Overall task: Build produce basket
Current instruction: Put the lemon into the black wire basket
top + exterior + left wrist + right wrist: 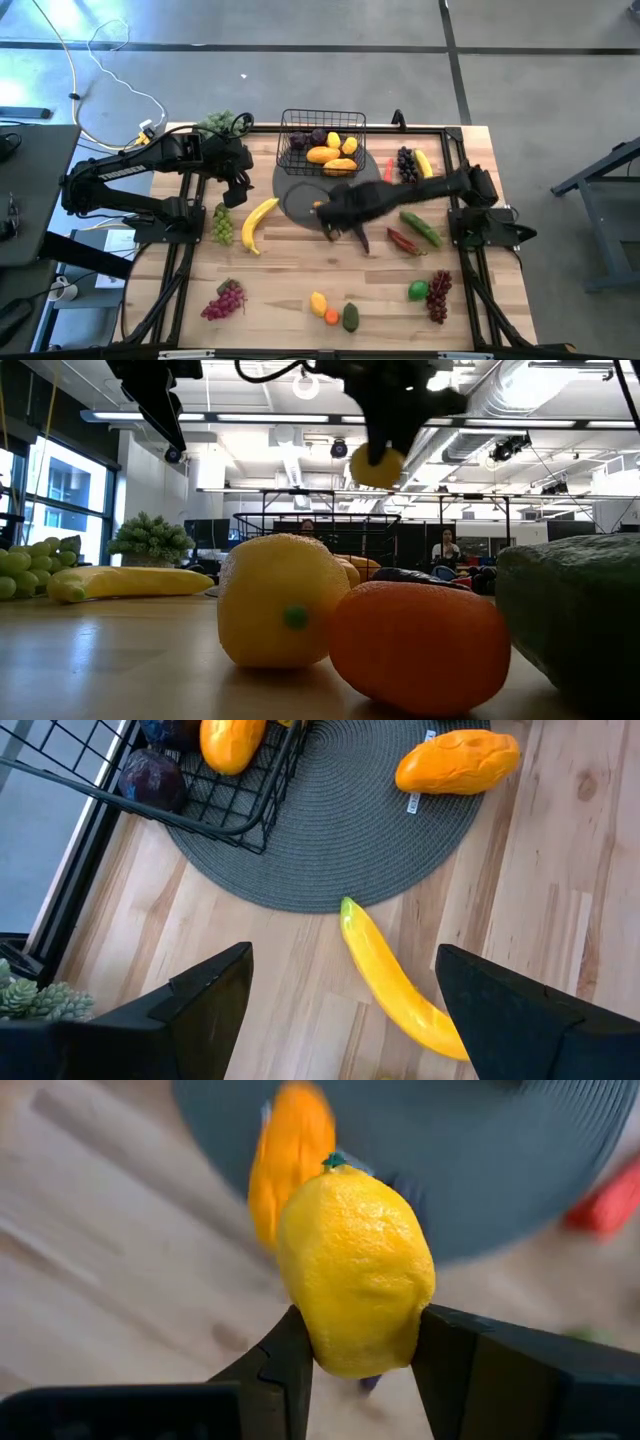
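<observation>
The black wire basket [322, 140] stands at the far middle on the round mat's [300, 192] far edge and holds mangoes, a lemon and dark purple fruit. My right gripper [362, 1335] is shut on a yellow lemon [355, 1270] above the mat's near edge [330, 215], next to an orange mango [458, 762] lying on the mat. My left gripper [345, 1010] is open and empty above the far end of a yellow banana [395, 985] lying on the table [258, 224]. My right gripper pinches the lemon between its two fingers, on two opposite sides [310, 1330] of its near half. The green stem end [333, 1160] points away from the gripper. In the low view the fingers point down and the lemon [378, 465] hangs clear of the table.
Loose produce on the table: green grapes [222, 223], pink grapes [224, 300], lemon, orange and avocado [351, 321] at the near edge, an eggplant [358, 238], chili [403, 241], cucumber [420, 227], purple grapes and a banana [414, 163]. A leafy bunch [215, 122] is far left.
</observation>
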Robot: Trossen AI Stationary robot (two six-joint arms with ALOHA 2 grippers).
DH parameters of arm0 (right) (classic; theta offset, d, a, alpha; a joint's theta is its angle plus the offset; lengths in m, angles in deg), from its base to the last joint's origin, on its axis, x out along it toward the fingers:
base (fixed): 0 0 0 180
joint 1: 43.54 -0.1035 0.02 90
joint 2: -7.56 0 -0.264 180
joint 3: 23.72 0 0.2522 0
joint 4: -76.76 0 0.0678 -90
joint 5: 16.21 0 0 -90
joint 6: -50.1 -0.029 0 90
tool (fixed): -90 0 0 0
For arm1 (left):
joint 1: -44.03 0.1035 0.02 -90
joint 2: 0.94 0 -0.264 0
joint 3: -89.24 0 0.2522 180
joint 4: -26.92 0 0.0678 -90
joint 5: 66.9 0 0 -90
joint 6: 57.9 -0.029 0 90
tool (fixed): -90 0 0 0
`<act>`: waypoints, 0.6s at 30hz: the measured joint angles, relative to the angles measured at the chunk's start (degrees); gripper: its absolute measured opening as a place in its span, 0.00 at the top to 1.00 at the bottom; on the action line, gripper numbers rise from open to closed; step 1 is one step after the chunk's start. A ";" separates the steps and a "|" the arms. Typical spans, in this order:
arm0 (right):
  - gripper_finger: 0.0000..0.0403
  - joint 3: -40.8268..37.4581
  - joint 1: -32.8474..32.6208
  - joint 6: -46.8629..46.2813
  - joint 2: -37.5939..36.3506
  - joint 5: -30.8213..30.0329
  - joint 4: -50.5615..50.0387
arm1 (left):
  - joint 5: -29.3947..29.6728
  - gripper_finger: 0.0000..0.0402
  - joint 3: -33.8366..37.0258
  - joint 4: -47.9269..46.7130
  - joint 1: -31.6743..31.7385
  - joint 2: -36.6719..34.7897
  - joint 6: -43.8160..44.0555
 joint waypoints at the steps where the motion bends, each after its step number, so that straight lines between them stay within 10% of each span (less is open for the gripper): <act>1: 0.74 0.78 1.48 2.79 0.00 -0.39 0.01 | -0.02 0.25 0.00 0.00 0.00 0.00 0.05; 18: 0.74 7.45 26.51 42.38 -0.02 1.25 5.26 | 3.90 0.25 0.00 0.02 0.02 0.00 5.76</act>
